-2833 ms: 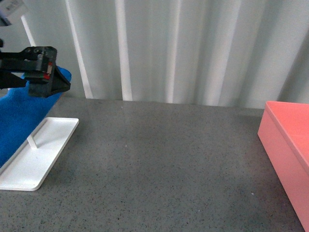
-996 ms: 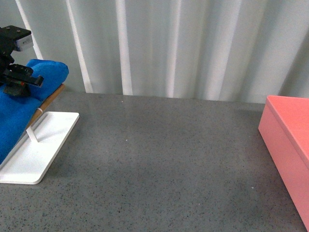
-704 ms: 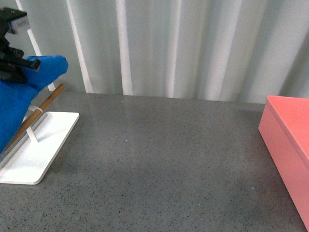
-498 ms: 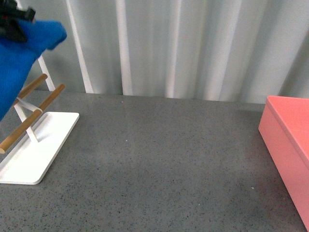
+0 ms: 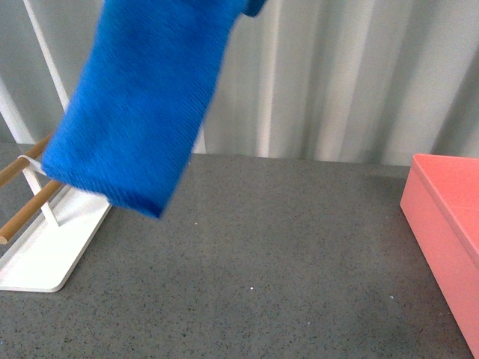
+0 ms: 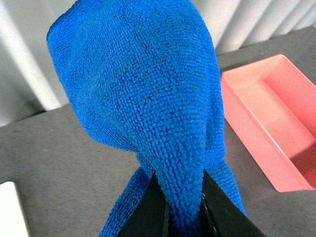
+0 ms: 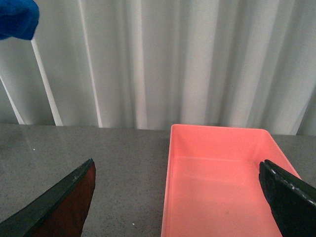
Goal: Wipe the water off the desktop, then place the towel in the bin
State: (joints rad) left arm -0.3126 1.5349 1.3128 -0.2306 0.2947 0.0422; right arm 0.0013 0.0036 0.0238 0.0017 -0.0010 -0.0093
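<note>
Furthest left, the white rack (image 5: 45, 254) with its two wooden rods (image 5: 30, 212) stands bare, below and off to the outer side of the left gripper (image 6: 182, 210). The gripper is clamped tight on the towel (image 5: 142, 105): the wrist view shows a thick fold of blue terry squeezed between its two dark fingers (image 6: 153, 210) and bulging out past their tips. In the front view the cloth hangs from above the frame, where the gripper itself is out of sight, and slants down with its free end in the air, clear of the rods and not touching the desktop (image 5: 284, 247). So the pick-up looks done, and I judge the wiping not yet begun. The grey surface directly beneath the left gripper shows only a few pale specks, and whether any of them is water I cannot tell, so the spot to wipe is not certain. Further right, well away from the left gripper and the towel, the bin (image 5: 449, 224) sits at the desktop's edge. The right gripper (image 7: 177, 192) hovers with its jaws spread wide and nothing between them, the bin just ahead of it and below, with no towel inside. What is left, then, is nearly everything: lower the cloth, wipe, carry it across, and drop it in the bin.
</note>
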